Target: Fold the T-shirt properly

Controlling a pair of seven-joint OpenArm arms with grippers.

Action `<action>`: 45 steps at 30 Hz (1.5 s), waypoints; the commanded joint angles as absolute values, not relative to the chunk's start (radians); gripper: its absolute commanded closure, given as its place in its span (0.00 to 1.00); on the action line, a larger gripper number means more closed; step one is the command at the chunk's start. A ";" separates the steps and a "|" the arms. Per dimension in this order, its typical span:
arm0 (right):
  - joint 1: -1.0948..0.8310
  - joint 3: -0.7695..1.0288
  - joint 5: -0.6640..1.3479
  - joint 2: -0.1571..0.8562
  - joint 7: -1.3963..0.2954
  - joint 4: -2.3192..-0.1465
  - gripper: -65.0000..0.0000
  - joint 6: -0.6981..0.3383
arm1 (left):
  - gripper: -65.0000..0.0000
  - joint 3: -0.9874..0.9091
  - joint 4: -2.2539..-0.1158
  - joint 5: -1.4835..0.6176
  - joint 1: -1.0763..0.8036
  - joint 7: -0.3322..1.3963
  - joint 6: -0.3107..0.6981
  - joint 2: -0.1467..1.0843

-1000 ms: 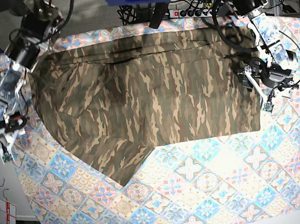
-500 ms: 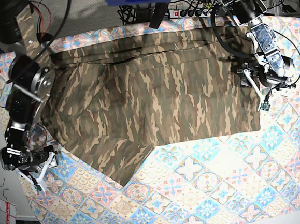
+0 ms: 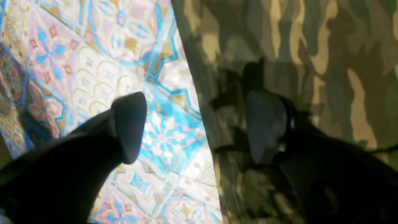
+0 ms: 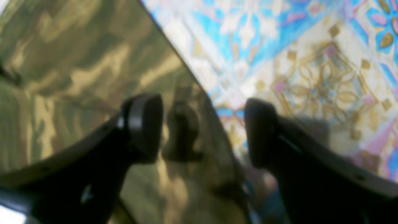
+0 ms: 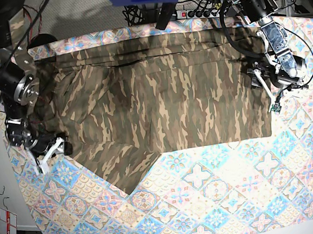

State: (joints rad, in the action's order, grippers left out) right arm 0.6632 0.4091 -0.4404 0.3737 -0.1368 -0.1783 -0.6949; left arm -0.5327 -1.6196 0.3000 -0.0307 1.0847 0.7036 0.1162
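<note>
Spread flat on the tile-patterned tablecloth [image 5: 217, 193]: the camouflage T-shirt [image 5: 155, 106], one corner drooping toward the near edge. Straddling its side hems, jaws apart and grasping nothing: right gripper [image 4: 203, 130] and left gripper [image 3: 199, 127]. Beyond, a power strip [image 5: 202, 11].

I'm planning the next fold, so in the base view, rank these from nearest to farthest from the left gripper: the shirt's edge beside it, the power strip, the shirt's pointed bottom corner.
From the left gripper:
1. T-shirt side edge, right under it.
2. Power strip, at the table's far side.
3. Pointed bottom corner, across the tablecloth, toward the right gripper.
</note>
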 commanded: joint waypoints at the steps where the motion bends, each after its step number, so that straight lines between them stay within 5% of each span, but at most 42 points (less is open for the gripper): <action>1: 0.667 0.403 -0.440 0.387 -0.125 -0.170 0.37 -0.698 | 0.28 -0.533 -1.638 0.300 -0.021 1.078 0.698 0.127; 17: 0.628 0.346 -0.440 0.282 -0.194 -0.151 0.37 -0.698 | 0.28 -0.601 -1.592 0.360 0.076 1.069 0.698 0.134; 45: 0.625 0.348 -0.438 0.260 -0.232 -0.153 0.37 -0.698 | 0.28 -0.684 -0.371 0.410 0.555 0.394 0.698 0.311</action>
